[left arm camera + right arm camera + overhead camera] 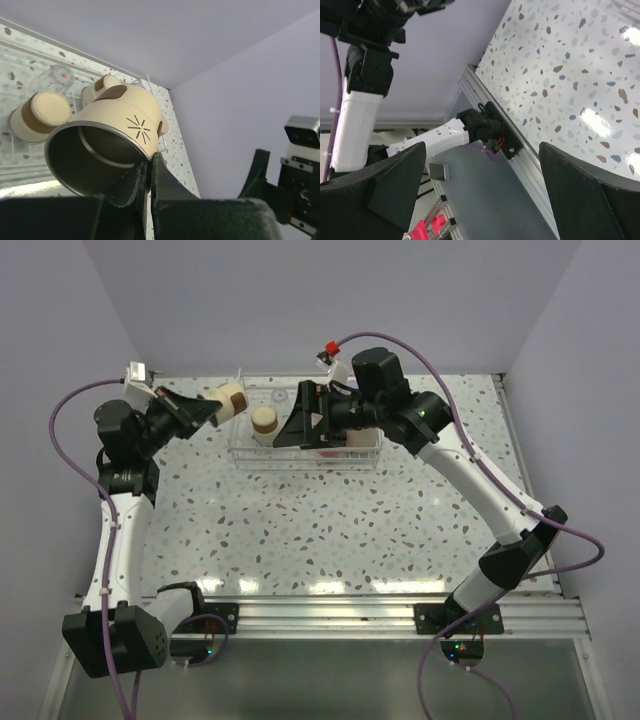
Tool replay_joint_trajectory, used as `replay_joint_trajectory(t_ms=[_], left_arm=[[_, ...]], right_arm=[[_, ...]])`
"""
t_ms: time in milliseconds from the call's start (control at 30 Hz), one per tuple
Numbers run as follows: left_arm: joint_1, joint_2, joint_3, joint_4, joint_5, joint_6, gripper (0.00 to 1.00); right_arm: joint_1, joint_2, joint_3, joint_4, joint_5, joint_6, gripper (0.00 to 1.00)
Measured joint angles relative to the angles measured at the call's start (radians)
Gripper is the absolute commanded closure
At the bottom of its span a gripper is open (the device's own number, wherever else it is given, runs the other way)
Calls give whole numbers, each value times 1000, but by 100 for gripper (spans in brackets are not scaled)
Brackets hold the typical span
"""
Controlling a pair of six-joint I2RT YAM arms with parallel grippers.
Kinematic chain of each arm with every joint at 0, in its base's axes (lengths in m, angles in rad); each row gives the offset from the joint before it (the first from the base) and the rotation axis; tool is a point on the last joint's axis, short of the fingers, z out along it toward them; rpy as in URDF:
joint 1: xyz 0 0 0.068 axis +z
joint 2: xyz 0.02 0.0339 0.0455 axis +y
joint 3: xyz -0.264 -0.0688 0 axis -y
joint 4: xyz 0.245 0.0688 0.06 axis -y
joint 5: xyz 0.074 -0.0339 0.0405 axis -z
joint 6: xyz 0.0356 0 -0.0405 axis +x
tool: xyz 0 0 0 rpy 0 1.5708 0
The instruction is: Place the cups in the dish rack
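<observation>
Pale lavender walls close in a speckled table [300, 530], where two arms work at the far edge. The dish rack [280, 458], a clear open-topped basket, sits on the table near the back wall.

The left claw [205, 408] is clamped on a silvery-rimmed cup [231, 400], held tilted in the air at the rack's left end. Whether the cup touches the rail cannot be told. In the left wrist view, the fingers [165, 185] pinch the cup's rim, with the metal-lined mouth turned toward the camera. The cream outside carries brown patches and a small star mark.

Inside the rack's left part, a tan-based cup [264, 421] rests with its base upward. The left wrist view shows a second cup [100, 87] of the same kind just behind it. A clear cup [62, 76] lies faintly visible beyond them.

The right claw [300, 425] hovers over the middle of the rack. In the right wrist view, its two dark fingers [395, 185] stand wide apart with nothing between them. The table, the other arm and its mount at the near edge show through the gap.
</observation>
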Motion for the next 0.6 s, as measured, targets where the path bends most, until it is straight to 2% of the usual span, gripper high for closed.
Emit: replay_joint_trajectory(t_ms=[233,400,600], left_arm=[[-32,-22,13,66,149,-61,100],[-112,-3,13,129,193,-90,100],[-160,25,13,113,199,-86,100]], right_arm=[[0,69,79,46,1,23,2],[0,122,80,131,5,60,2],[0,170,80,196,37,96,2]])
